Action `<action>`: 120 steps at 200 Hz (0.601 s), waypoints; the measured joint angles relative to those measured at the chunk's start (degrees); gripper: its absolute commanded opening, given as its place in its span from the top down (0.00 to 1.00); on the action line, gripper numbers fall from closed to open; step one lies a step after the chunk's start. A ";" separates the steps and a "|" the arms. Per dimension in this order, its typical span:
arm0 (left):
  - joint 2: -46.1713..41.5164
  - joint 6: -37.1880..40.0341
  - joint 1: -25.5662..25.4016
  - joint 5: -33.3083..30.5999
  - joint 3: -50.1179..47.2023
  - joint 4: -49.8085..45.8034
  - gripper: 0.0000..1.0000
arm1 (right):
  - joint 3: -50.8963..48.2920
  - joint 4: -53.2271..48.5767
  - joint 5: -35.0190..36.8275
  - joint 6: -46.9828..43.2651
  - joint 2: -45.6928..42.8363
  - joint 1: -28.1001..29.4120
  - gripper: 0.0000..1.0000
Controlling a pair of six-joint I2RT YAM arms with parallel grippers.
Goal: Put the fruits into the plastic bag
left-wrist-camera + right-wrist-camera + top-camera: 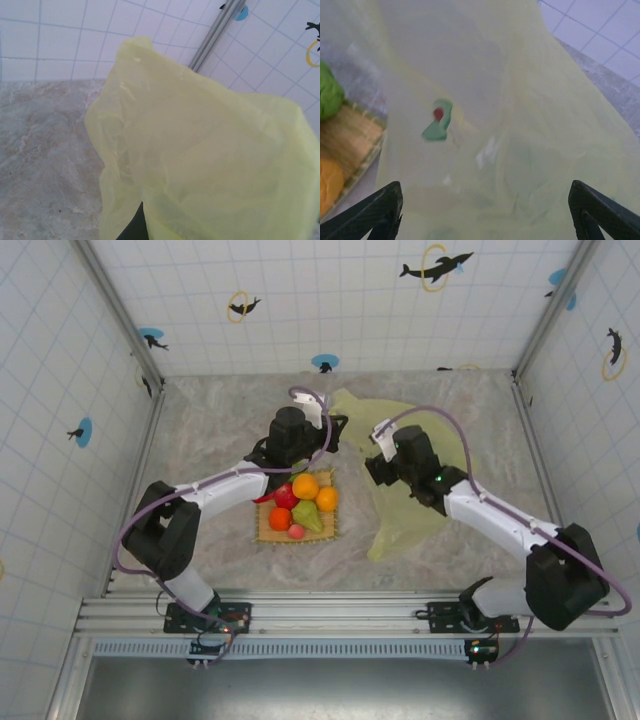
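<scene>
- Left tool (pixel 332 425) is clenched on the plastic bag (pixel 200 150), holding an edge up off the surface (pixel 200 430), probably to form a mouth.
- Right tool (pixel 485 186) is released, fingers wide, facing the bag.
- Fruits (pixel 303 503) sit heaped on the woven mat (pixel 266 533), just beside the bag.

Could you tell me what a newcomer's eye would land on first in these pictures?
The big yellow-green bag draws the eye first, crumpled just right of the table's middle. The left gripper is shut on its far left corner and the right gripper is open over it. Next comes the bright pile of fruits on a woven mat, just left of the bag.
</scene>
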 measured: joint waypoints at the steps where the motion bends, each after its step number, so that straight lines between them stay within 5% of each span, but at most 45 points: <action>1: 0.00 -0.04 0.00 0.00 0.00 -0.02 1.00 | -0.17 0.20 0.07 0.04 -0.07 0.11 0.07; 62: -0.02 -1.38 0.00 0.00 -0.07 -0.17 1.00 | -9.42 8.24 10.23 0.00 -0.81 4.00 0.05; 120: -0.02 -2.56 0.00 0.07 -0.07 -0.17 1.00 | -15.19 10.86 10.69 1.11 -2.16 4.76 0.02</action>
